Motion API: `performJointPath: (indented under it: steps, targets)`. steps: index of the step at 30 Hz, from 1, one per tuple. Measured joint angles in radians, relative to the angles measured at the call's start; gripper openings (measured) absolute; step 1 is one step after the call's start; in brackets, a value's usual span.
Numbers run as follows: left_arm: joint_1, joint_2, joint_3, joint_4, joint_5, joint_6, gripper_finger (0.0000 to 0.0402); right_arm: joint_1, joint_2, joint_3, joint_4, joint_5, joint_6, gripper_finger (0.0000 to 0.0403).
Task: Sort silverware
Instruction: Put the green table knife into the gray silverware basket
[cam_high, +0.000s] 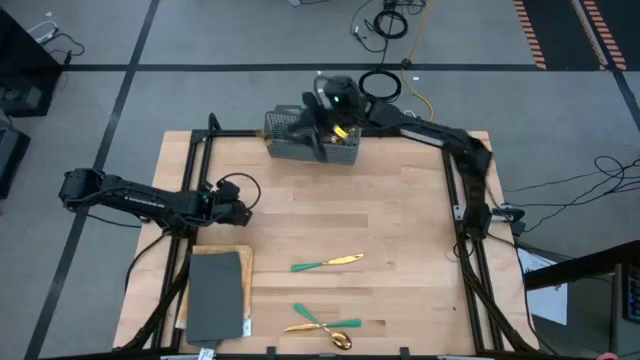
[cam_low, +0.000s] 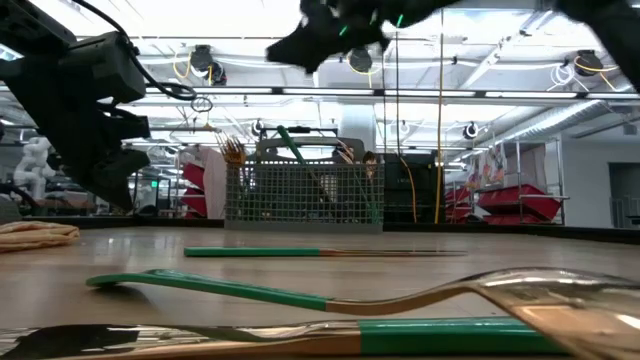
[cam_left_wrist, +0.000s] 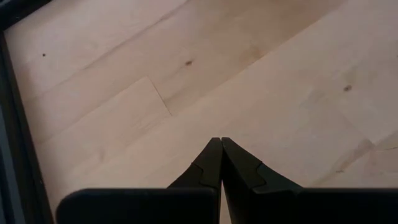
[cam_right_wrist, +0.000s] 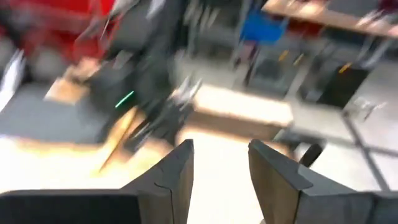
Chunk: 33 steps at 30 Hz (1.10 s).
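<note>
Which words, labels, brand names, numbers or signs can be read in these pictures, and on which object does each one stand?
None can be read.
Wire-mesh basket: no label shows.
Forks and spoons on the table: gold heads, teal handles, no marking visible.
Dark tray: a small white tag at its near edge, too small to read.
Red bins in the room behind: any labels are too small to read.
The right wrist view is too blurred for any text.
</note>
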Motion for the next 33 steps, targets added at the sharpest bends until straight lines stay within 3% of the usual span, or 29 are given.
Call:
performJointPath:
  steps: [4, 7, 10, 18, 24, 33]
  targets:
    - [0.0, 0.0, 0.0, 0.003, 0.004, 0.0, 0.0011, 0.122, -0.155, 0.0, -0.451, 0.165, -0.175, 0.0142]
    - [0.0, 0.0, 0.0, 0.024, 0.022, 0.001, 0.0011, 0.231, -0.211, -0.017, -0.691, 0.284, -0.171, 0.0142]
    - [0.0, 0.0, 0.0, 0.066, 0.032, 0.007, 0.0011, 0.333, -0.21, -0.074, -0.801, 0.345, -0.094, 0.0142]
    - [0.0, 0.0, 0.0, 0.115, 0.067, 0.006, 0.0011, 0.5, -0.16, -0.335, -0.579, 0.348, -0.039, 0.0142]
    - [0.0, 0.0, 0.0, 0.115, 0.092, 0.005, 0.0011, 0.553, -0.035, -0.346, -0.453, 0.346, 0.021, 0.0142]
    - [0.0, 0.0, 0.0, 0.115, 0.093, 0.005, 0.0011, 0.592, 0.128, -0.284, -0.413, 0.352, 0.02, 0.0141]
